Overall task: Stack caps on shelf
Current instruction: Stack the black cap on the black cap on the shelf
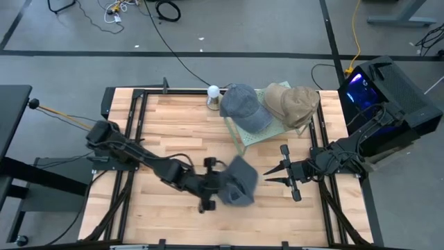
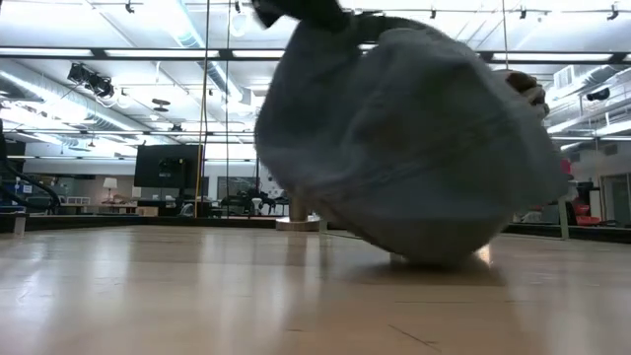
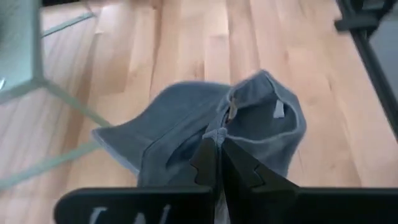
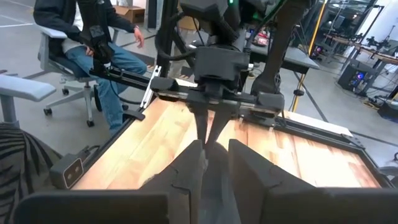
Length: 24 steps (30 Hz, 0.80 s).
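Item: slate-blue cap [image 1: 239,187], pinched shut in my left gripper [image 1: 223,186] fingers; no legible label. My right gripper [image 1: 277,173] fingers spread wide nearby.

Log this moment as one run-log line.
left gripper: shut on blue-grey cap, mid-table | right gripper: open, beside it | shelf: two caps on it

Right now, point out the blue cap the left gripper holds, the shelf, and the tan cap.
blue cap [image 3: 180,124], left wrist view, crown.
shelf [image 1: 253,139], high view, bare front panel.
tan cap [image 1: 298,103], high view, crown.
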Each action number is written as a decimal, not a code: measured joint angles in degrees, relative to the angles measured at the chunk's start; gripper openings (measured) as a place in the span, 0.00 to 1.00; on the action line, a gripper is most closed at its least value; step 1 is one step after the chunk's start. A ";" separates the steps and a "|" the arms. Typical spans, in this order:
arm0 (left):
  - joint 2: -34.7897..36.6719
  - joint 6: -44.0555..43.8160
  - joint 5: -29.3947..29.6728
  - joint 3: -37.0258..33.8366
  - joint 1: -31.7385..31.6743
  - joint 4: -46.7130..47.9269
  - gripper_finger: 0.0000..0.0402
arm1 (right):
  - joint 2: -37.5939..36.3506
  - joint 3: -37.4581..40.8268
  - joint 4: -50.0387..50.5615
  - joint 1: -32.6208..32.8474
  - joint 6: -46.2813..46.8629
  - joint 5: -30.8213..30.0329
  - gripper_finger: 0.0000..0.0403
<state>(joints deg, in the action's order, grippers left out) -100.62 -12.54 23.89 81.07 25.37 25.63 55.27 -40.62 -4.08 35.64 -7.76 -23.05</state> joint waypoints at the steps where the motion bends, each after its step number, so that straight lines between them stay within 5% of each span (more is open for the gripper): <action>1: 1.93 -1.34 0.82 -3.11 0.31 -2.12 0.03 | 0.00 0.00 0.01 -0.02 0.04 0.00 0.20; 11: 23.02 -16.35 4.39 -26.70 1.96 -16.11 0.03 | 0.40 0.02 -3.89 -0.01 1.65 -0.02 0.20; 17: 32.85 -18.89 13.50 -33.91 5.05 -19.21 0.04 | 5.03 0.00 -14.90 -0.02 -3.04 -0.31 0.20; 24: 34.80 -22.65 18.46 -36.84 6.42 -23.26 0.04 | 11.54 0.00 -25.56 -0.18 -11.47 -5.80 0.20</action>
<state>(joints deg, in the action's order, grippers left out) -65.83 -35.19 42.35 44.23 31.79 2.38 66.81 -40.62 -29.65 35.46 -19.23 -28.85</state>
